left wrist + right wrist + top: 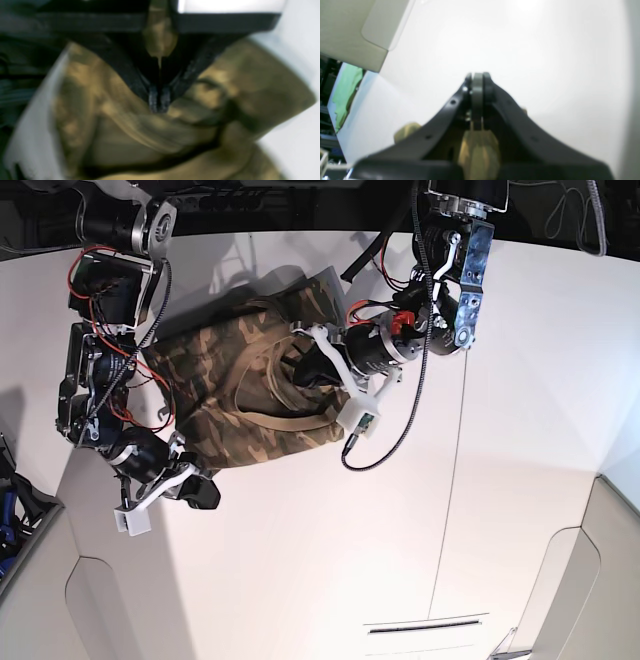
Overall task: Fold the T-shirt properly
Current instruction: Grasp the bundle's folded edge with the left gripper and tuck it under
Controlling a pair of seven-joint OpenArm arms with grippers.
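Observation:
The camouflage T-shirt [225, 395] lies bunched on the white table [520, 430] at the upper left of the base view, its tan collar curving across the middle. My left gripper [308, 368] is over the shirt's right part. In the blurred left wrist view it [158, 102] is shut, with folds of the T-shirt [225, 95] gathered at its tips. My right gripper [203, 493] sits just off the shirt's lower left edge. In the right wrist view it [477, 77] is shut, with no cloth at its tips. Bits of the T-shirt [478, 150] show under its fingers.
The table's left edge runs close to my right arm [95, 380]. A green cloth [345, 92] lies off toward the table's right side. A beige panel [350, 32] lies at the upper left of the right wrist view. A seam [455, 480] crosses the table right of the shirt.

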